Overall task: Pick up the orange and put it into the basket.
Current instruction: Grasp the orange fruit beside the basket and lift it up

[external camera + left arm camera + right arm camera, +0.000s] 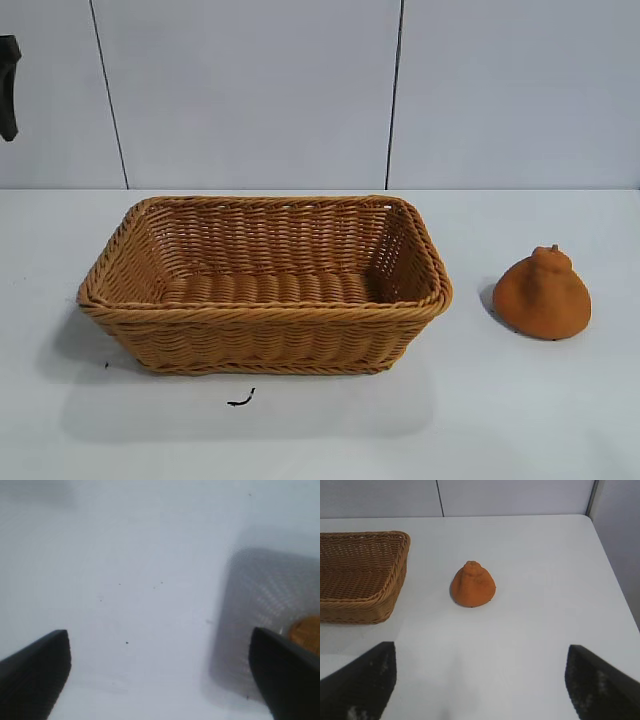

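The orange (543,294) sits upright on the white table, right of the basket (262,311), a short gap apart from it. The wicker basket holds nothing. In the right wrist view the orange (472,584) lies well ahead of my right gripper (481,656), which is open with only bare table between its dark fingers (367,677); the basket's corner (395,575) shows beside the fruit. My left gripper (160,647) is open over bare table, and a sliver of the basket (306,631) shows next to one finger (287,672). Only a fingertip of my left gripper appears in the exterior view.
A dark fingertip of my left gripper hangs at the exterior view's left edge, high over the table. A small black mark (241,399) lies in front of the basket. The table's far edge meets a grey panelled wall (250,90). The table's side edge (615,580) runs past the orange.
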`<state>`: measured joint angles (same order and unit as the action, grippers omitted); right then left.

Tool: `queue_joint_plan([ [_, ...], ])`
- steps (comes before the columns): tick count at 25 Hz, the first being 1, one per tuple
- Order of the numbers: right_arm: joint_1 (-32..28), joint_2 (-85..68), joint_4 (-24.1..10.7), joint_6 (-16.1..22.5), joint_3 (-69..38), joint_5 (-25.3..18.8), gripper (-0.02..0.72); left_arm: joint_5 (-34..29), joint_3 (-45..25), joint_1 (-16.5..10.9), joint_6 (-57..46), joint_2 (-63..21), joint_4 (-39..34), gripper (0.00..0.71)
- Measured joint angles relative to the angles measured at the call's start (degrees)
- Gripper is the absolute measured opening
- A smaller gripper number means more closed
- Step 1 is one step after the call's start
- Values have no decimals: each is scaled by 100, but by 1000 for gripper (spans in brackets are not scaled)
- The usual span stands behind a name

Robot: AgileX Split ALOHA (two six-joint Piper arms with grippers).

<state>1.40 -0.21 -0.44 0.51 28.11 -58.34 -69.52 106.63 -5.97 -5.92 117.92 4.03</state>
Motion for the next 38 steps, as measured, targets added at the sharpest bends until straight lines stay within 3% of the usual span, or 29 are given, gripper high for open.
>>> queue_joint_plan([
  [4,0,0,0,0,0,0,631,0,-437,32,165,-280,100,695],
  [10,0,0,0,0,0,0,631,0,-1623,42,435,-1257,125,695],
  [24,0,0,0,0,0,-11,631,18,-5065,42,794,-5268,125,695],
  [31,0,0,0,0,0,-11,631,793,-6708,42,755,-7365,120,695],
  [38,0,0,0,0,0,-11,631,837,-7745,42,753,-9090,62,695],
])
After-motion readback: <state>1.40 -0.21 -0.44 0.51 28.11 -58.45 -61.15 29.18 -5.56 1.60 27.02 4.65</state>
